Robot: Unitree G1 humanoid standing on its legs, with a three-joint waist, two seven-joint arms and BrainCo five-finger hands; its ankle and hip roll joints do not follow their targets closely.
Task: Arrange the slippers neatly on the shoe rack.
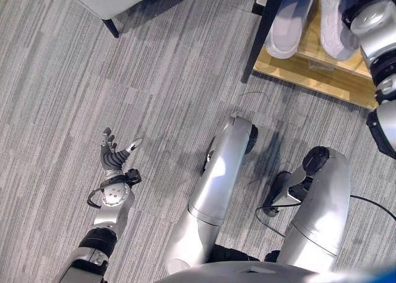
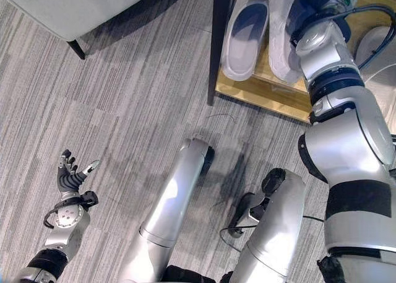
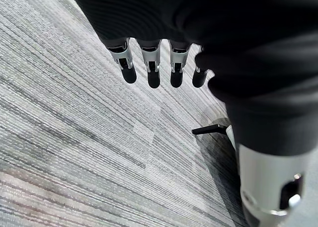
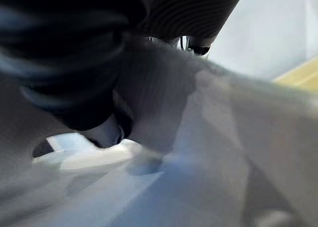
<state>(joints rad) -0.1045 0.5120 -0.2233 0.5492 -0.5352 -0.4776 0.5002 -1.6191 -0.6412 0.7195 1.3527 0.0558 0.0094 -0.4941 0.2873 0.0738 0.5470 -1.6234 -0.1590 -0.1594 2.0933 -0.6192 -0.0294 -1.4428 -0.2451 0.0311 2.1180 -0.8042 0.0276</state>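
Both slippers sit on the wooden shelf of the shoe rack [image 2: 260, 91], and what worries me is the right-hand one. The right hand [image 2: 322, 4] is up at that second slipper [image 2: 281, 54], and whether its fingers are wrapped round the slipper or merely resting against it I cannot tell; in the right wrist view pale slipper material lies right against the hand. If the hand draws back while snagged on the strap, I'd guess it could drag the slipper off the front lip of the shelf, or twist it out of line with its mate. It also lies just beside the first slipper [image 2: 244, 32], so a sideways nudge could knock that one askew against the dark upright post [image 2: 219, 41]. The first slipper's long axis runs front to back on the shelf, rounded end at the near edge; the second lies roughly parallel, its far end hidden by the arm. The left hand [image 1: 114, 156] hovers over the grey floor [image 1: 93, 78], well apart from the rack, fingers loosely spread and empty.
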